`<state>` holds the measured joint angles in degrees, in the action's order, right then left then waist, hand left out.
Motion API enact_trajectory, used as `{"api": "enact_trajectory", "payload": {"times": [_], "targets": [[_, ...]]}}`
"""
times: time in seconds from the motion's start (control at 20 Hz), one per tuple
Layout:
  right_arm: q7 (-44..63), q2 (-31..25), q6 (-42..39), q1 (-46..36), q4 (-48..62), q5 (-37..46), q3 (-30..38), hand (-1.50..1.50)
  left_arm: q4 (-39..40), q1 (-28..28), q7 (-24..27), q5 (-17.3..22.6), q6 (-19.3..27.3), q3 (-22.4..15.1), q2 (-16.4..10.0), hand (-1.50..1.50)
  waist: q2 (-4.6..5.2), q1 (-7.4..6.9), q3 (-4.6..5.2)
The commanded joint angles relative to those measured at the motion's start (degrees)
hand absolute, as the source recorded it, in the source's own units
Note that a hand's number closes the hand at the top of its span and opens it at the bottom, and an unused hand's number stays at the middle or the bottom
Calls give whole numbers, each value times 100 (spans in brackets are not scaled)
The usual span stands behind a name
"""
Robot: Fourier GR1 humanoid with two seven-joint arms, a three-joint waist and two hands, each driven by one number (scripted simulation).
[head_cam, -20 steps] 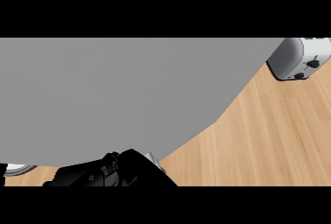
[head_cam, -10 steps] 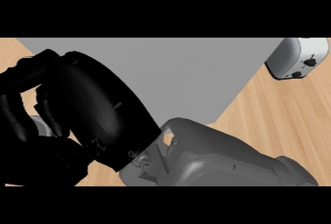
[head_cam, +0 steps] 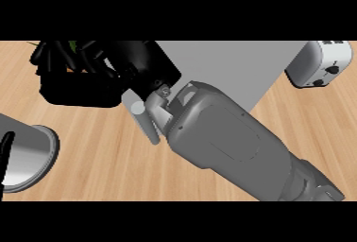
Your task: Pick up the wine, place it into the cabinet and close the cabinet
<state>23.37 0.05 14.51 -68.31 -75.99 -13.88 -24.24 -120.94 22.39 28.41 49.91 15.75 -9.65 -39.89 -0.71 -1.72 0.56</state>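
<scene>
- The right hand (head_cam: 143, 66) sits at 10 o'clock in the head view, its grey forearm running back to 5 o'clock.
- Its fingers (head_cam: 59, 59) are curled round a dark thing. Only a green sliver of the wine (head_cam: 70, 46) shows, at the fingers' 12 o'clock. The rest is hidden by the hand.
- Hand and wine are over the wooden counter (head_cam: 105, 156), just left of the grey panel (head_cam: 230, 61).
- Half a second ago the hand filled the view's left side lower down, and it has since risen and moved away.
- The grey panel covers less of the view than a second ago.
- More of the metal pan (head_cam: 28, 156) shows at 8 o'clock.
- The toaster (head_cam: 322, 64) stays at 2 o'clock.
</scene>
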Motion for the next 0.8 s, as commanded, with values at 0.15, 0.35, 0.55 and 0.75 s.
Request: {"api": "enact_trajectory", "payload": {"times": [0.15,0.35,0.55,0.75], "targets": [[-633,-417,-360,65,988,-28,544,150,-21,-205,-157,-147,119,-32,80,-150,122,96,-54],[-1236,-555,-426,222,1435,190,368,150,-109,-147,-201,-109,67,-22,74,-150,150,14,-52],[-1293,-736,-638,-98,1682,171,490,150,138,-342,-189,-126,40,8,119,-150,165,111,-45],[-1423,-672,-616,-39,1843,225,434,150,-200,-187,-335,-154,247,-38,93,-150,124,63,-57]]}}
